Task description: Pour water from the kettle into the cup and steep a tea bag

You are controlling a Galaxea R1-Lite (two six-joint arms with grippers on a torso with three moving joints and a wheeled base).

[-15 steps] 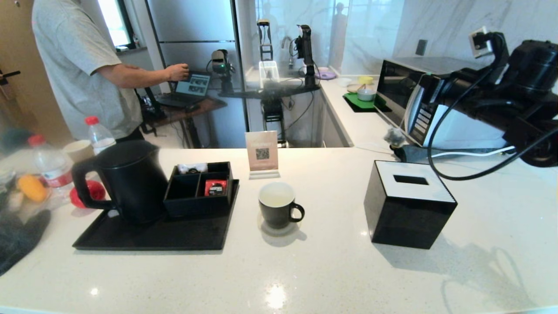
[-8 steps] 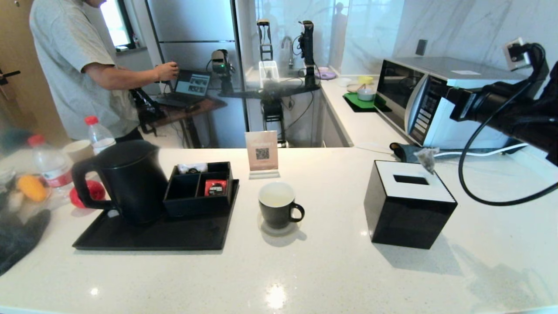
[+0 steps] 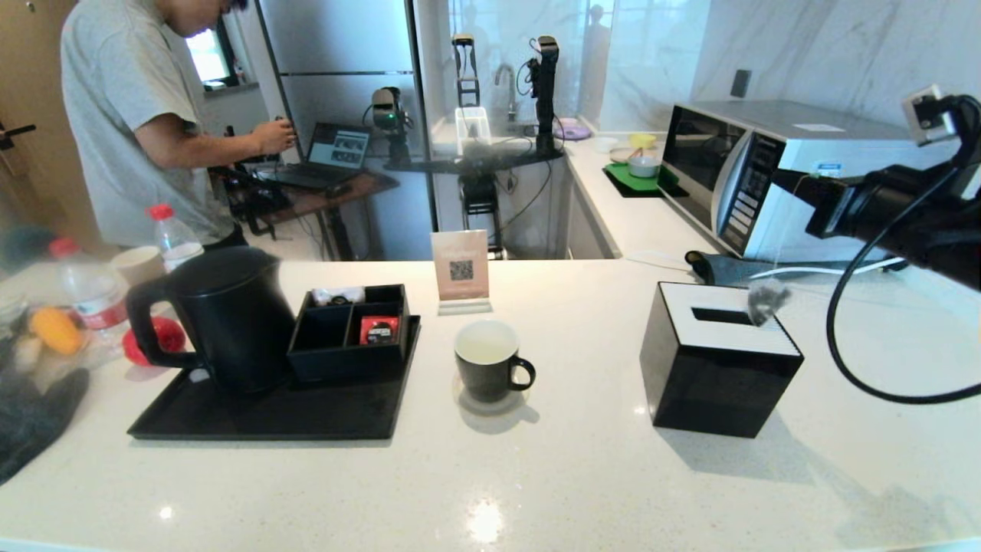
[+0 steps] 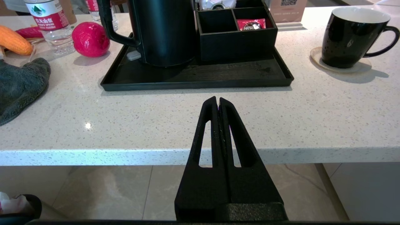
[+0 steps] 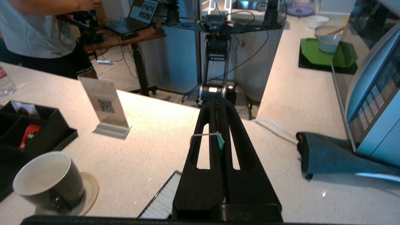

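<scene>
The black kettle (image 3: 226, 318) (image 4: 165, 31) stands at the left end of a black tray (image 3: 268, 414). On a coaster at mid-counter sits the black cup (image 3: 488, 360) (image 4: 350, 34) (image 5: 47, 179); its inside looks pale and I cannot make out water. My right gripper (image 3: 782, 180) (image 5: 218, 101) is raised at the right, shut on a tea bag's teal tag (image 5: 220, 142), with the string (image 5: 203, 135) looped over one finger. The tea bag (image 3: 765, 297) dangles above the tissue box's far right corner. My left gripper (image 4: 217, 100) is shut and empty, low at the counter's front edge, before the tray.
A black tissue box (image 3: 720, 360) stands right of the cup. An organizer box (image 3: 352, 330) with sachets shares the tray. A QR sign (image 3: 460, 268), a microwave (image 3: 736, 169), a dark cloth (image 3: 720, 270), bottles (image 3: 88, 287) and a grey towel (image 3: 31, 414) ring the counter. A person (image 3: 130, 115) stands back left.
My right arm has drawn back to the right. The hanging tea bag has swung from in front of the microwave to above the tissue box. The person's hand left the laptop.
</scene>
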